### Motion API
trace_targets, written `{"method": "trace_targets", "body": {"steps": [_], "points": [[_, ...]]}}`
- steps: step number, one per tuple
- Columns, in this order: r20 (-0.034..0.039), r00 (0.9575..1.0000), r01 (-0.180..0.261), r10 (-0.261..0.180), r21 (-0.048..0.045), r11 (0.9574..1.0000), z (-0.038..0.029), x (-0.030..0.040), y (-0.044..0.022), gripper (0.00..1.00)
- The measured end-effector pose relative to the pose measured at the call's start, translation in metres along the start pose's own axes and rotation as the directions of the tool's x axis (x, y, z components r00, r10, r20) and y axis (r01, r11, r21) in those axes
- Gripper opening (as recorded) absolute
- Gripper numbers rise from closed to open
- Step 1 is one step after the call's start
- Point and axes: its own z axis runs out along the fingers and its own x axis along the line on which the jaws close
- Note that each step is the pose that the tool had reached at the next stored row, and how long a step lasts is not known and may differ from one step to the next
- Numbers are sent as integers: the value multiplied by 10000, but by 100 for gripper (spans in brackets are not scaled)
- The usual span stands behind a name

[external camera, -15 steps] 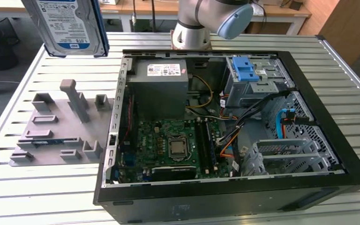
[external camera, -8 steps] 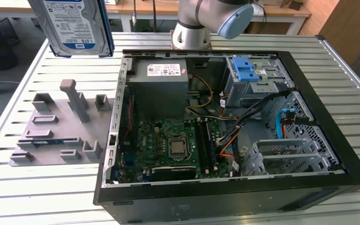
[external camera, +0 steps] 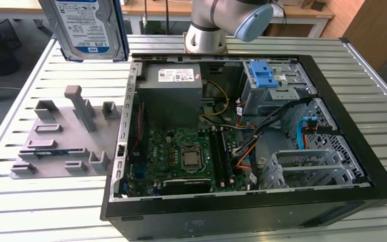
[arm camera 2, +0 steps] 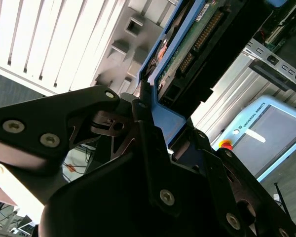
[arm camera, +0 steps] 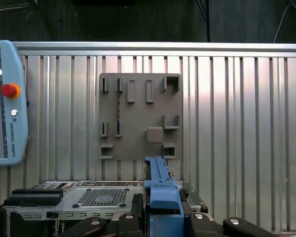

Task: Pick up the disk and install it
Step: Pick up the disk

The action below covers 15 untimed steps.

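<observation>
Your gripper (arm camera 2: pixel 155 116) is shut tight on the disk (external camera: pixel 89 27). Its 2 fingers (arm camera 2: pixel 106 121) pinch the blue frame around it. In the exterior view the disk hangs high up at that view's left. It stands on its edge with the label facing you. It is over the metal table (external camera: pixel 18 201), high above the edge of the grey holder plate (external camera: pixel 52 136), and outside the open computer case (external camera: pixel 261 209).
</observation>
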Motion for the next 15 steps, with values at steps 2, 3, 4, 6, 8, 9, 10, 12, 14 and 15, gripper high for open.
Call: {"method": "trace_targets", "body": {"steps": [2, 3, 4, 6, 8, 9, 10, 12, 14, 15], "points": [[0, 10000, 0, 0, 0, 10000, 0, 1, -23, 37], [0, 10000, 1, -1, 0, 10000, 0, 1, -34, 37], [0, 10000, 0, 0, 0, 10000, -1, 2, -44, 37], [1, 10000, 0, 0, 1, 10000, -1, 3, -63, 37], [1, 10000, 0, 0, 1, 10000, -1, 3, -81, 37], [0, 10000, 0, 0, 0, 10000, -2, 3, -91, 37], [0, 10000, 0, 0, 0, 10000, -1, 5, -104, 37], [0, 10000, 0, 0, 0, 10000, -2, 5, -129, 37], [0, 10000, 0, 0, 0, 10000, -2, 6, -151, 37], [0, 10000, 0, 0, 0, 10000, -3, 6, -162, 37]]}}
